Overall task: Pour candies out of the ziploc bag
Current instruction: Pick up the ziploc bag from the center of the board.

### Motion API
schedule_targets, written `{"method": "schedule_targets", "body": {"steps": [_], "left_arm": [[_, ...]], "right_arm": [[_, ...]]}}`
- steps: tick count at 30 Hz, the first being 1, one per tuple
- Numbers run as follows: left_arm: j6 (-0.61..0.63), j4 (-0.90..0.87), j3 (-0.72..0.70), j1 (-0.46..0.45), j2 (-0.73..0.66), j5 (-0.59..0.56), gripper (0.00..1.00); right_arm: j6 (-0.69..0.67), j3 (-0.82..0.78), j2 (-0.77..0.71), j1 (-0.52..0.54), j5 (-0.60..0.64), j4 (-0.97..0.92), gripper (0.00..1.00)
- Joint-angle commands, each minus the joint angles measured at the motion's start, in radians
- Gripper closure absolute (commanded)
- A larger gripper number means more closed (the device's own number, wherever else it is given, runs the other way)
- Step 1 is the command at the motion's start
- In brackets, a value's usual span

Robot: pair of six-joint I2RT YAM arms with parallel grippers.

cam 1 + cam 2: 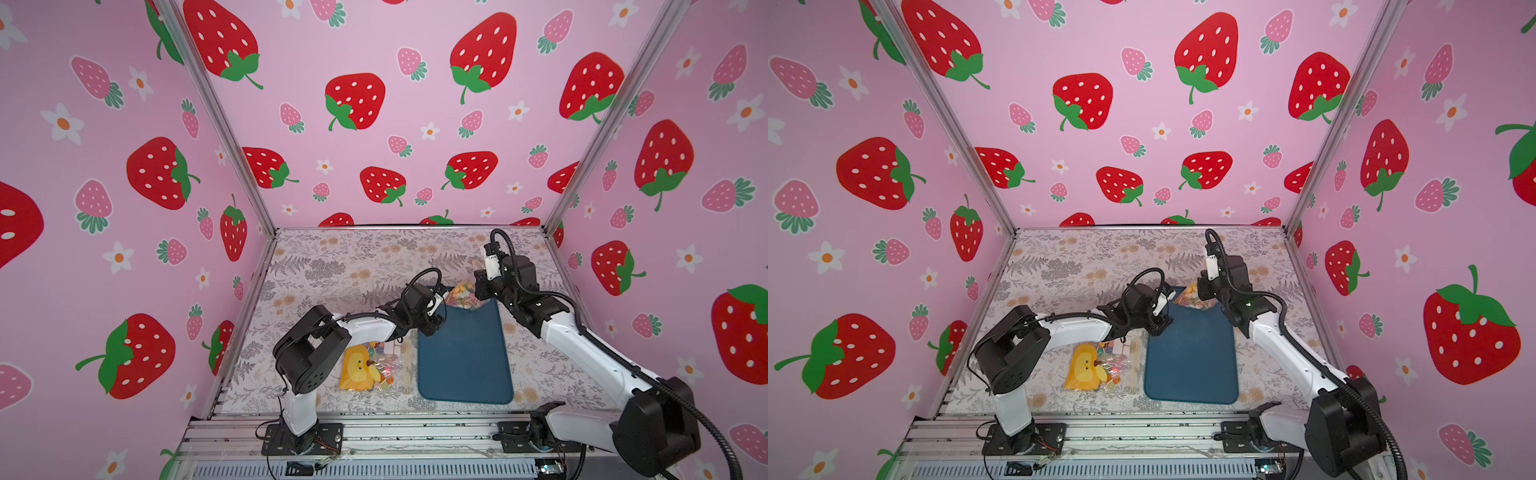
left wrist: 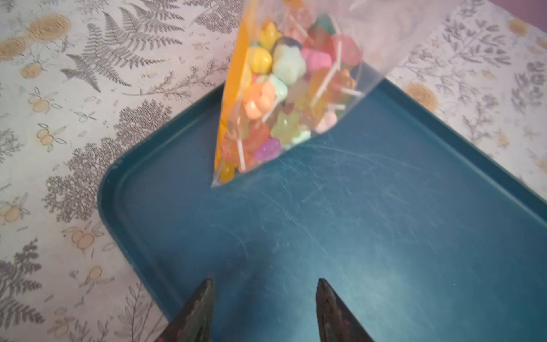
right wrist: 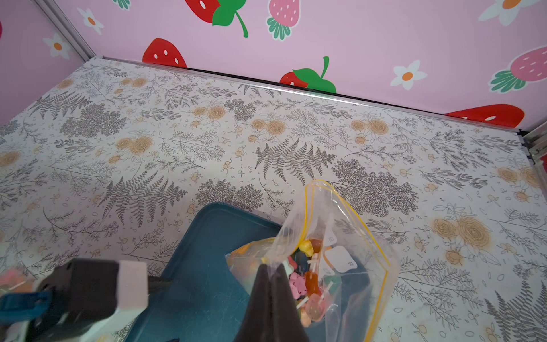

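In both top views the ziploc bag (image 1: 462,296) hangs just right of centre in the lower half of the frame, over the far end of the blue tray (image 1: 465,374). The right gripper (image 3: 270,271) is pinched tight on the bag's clear plastic near its yellow-edged mouth. The candies (image 2: 284,88) sit inside, bunched toward the bag's low corner. The left gripper (image 2: 266,279) stands apart and empty above the tray. A second bag (image 1: 365,368) lies on the counter (image 1: 332,266), left of the tray.
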Motion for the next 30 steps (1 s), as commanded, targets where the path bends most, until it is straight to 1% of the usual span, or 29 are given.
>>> {"method": "schedule_targets", "body": {"steps": [1,7,14,21,23,25,26,27,30], "left_arm": [[-0.009,0.081,0.083,0.000,0.045,-0.049,0.41],[0.009,0.133,0.170,0.001,0.127,0.016,0.40],[0.019,0.132,0.248,0.002,0.191,0.032,0.40],[0.022,0.155,0.277,0.010,0.219,0.046,0.48],[0.015,0.156,0.288,0.009,0.226,0.049,0.54],[0.009,0.156,0.292,0.012,0.225,0.064,0.64],[0.003,0.156,0.291,0.012,0.223,0.064,0.72],[-0.004,0.156,0.285,0.012,0.216,0.065,0.78],[-0.013,0.158,0.254,0.012,0.191,0.064,0.87]], "right_arm": [[0.030,-0.016,-0.031,-0.005,-0.025,0.047,1.00],[0.038,-0.035,-0.058,-0.014,-0.059,0.047,1.00],[0.053,-0.046,-0.079,-0.024,-0.100,0.047,1.00],[0.061,-0.048,-0.090,-0.028,-0.116,0.041,1.00],[0.061,-0.048,-0.093,-0.031,-0.115,0.037,1.00],[0.061,-0.048,-0.095,-0.031,-0.114,0.034,1.00],[0.061,-0.047,-0.096,-0.033,-0.113,0.032,1.00],[0.059,-0.048,-0.098,-0.033,-0.112,0.031,1.00],[0.059,-0.049,-0.100,-0.036,-0.109,0.029,1.00]]}}
